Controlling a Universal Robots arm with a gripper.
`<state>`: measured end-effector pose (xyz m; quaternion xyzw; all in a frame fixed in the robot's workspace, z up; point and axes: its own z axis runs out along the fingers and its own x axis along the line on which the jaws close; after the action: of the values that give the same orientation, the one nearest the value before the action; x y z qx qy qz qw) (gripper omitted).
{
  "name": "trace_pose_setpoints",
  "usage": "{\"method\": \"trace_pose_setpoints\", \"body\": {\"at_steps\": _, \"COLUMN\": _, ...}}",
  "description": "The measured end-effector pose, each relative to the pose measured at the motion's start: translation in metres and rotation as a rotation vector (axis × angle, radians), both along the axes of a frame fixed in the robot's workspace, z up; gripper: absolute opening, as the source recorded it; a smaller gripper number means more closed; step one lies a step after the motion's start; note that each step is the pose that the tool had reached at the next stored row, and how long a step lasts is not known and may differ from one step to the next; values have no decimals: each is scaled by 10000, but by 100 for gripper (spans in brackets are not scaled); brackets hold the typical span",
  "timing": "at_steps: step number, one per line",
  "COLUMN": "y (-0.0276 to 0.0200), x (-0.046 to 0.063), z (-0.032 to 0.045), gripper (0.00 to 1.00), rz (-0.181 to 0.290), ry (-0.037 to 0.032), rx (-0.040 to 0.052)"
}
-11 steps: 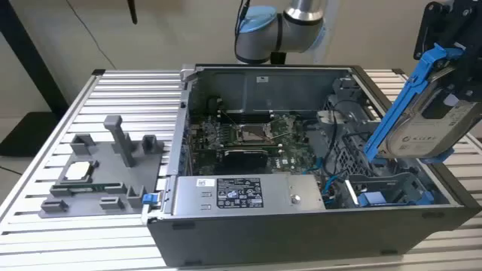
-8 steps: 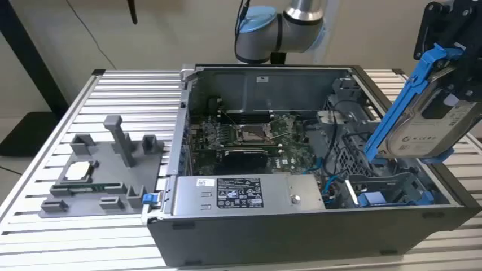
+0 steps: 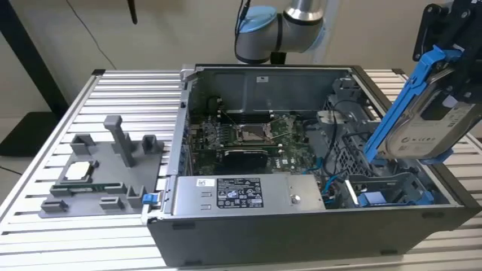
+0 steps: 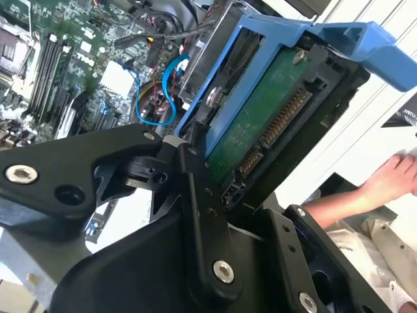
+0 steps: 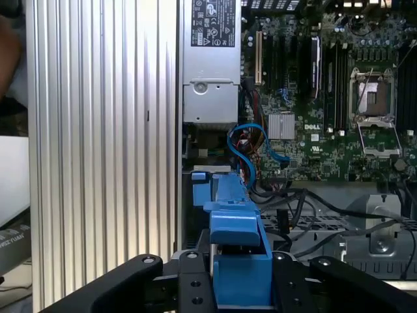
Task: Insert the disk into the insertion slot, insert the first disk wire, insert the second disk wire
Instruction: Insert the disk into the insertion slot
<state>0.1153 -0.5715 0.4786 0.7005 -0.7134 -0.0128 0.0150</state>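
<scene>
Blue-railed disk (image 3: 418, 132) hangs tilted at the exterior view's right, above the insertion slot (image 3: 391, 189) and apart from it; gripper (image 3: 446, 104) is clamped on it. Second wrist view: circuit board (image 4: 251, 107) and connector (image 4: 283, 119) exposed. I judge it stiff, hefty, shock-sensitive, so you hold it by the rails (image 4: 287, 32). First wrist view: disk centred between the jaws.

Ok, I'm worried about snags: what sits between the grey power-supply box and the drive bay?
Looped blue cables hang in the gap between the power-supply box and the insertion slot, as the exterior view shows.
</scene>
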Motion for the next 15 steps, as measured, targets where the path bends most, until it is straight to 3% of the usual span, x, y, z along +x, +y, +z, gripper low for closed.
{"method": "trace_pose_setpoints", "body": {"at_steps": 15, "y": 0, "x": 0, "z": -31, "gripper": 0, "rz": 1, "ry": 0, "rx": 5}}
